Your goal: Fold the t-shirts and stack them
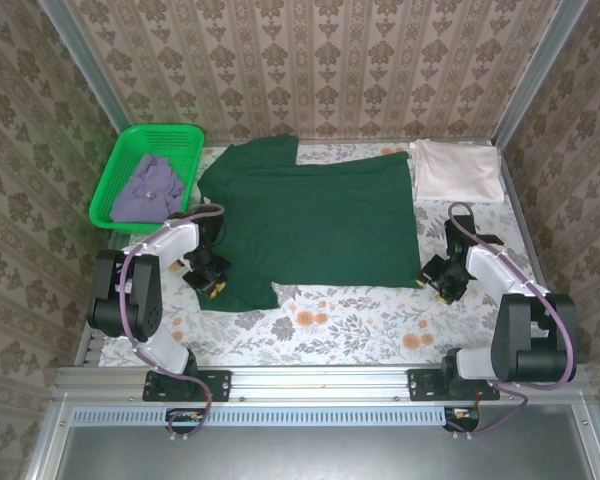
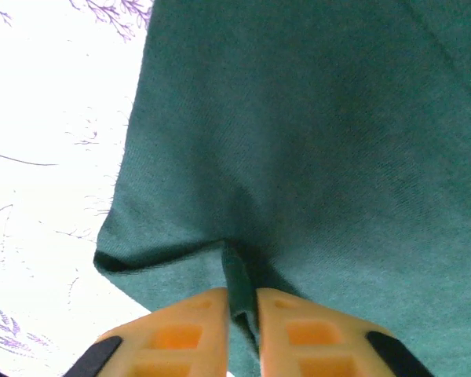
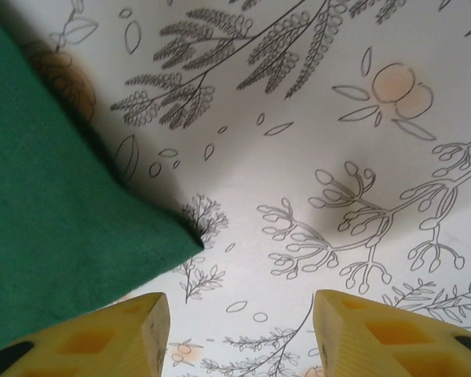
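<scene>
The large dark green t-shirt (image 1: pixel 310 215) lies spread flat across the middle of the table. My left gripper (image 1: pixel 210 270) is at its near left sleeve, shut on a pinched ridge of the green cloth (image 2: pixel 239 275) between the orange fingertips. My right gripper (image 1: pixel 442 280) hovers open just off the shirt's near right corner (image 3: pixel 184 239), over bare tablecloth with nothing between its yellow fingers (image 3: pixel 125 334). The cream-white t-shirt (image 1: pixel 457 170) lies folded at the back right. The greyish-lavender t-shirt (image 1: pixel 147 188) is bunched inside the basket.
The bright green plastic basket (image 1: pixel 130 150) stands at the back left corner. The floral tablecloth (image 1: pixel 360 320) shows bare along the near edge between the arms. Patterned walls close in the back and both sides.
</scene>
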`<action>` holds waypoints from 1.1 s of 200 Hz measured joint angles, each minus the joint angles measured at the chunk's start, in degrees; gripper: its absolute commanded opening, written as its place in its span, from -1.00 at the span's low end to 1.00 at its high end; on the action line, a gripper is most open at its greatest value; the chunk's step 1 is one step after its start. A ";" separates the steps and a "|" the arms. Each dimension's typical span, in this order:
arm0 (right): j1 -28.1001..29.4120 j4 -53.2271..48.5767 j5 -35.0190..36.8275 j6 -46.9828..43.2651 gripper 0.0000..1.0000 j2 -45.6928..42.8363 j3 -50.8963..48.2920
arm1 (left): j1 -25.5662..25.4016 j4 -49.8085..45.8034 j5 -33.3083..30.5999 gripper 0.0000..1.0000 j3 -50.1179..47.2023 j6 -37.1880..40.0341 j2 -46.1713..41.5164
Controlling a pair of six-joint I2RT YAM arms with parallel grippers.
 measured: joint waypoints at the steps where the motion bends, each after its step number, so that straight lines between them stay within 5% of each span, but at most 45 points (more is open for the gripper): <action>1: -0.07 0.11 0.00 0.04 0.01 0.04 0.00 | 0.00 0.02 0.00 -0.76 0.00 0.02 0.00; 56: -0.72 6.91 -2.82 2.08 -0.17 4.37 -1.16 | -0.04 0.85 0.13 -1.00 -0.02 0.72 0.00; 220: 0.20 8.37 -4.31 2.71 -0.29 6.16 -1.44 | -4.07 -0.09 -0.92 -1.00 -6.12 1.51 -6.08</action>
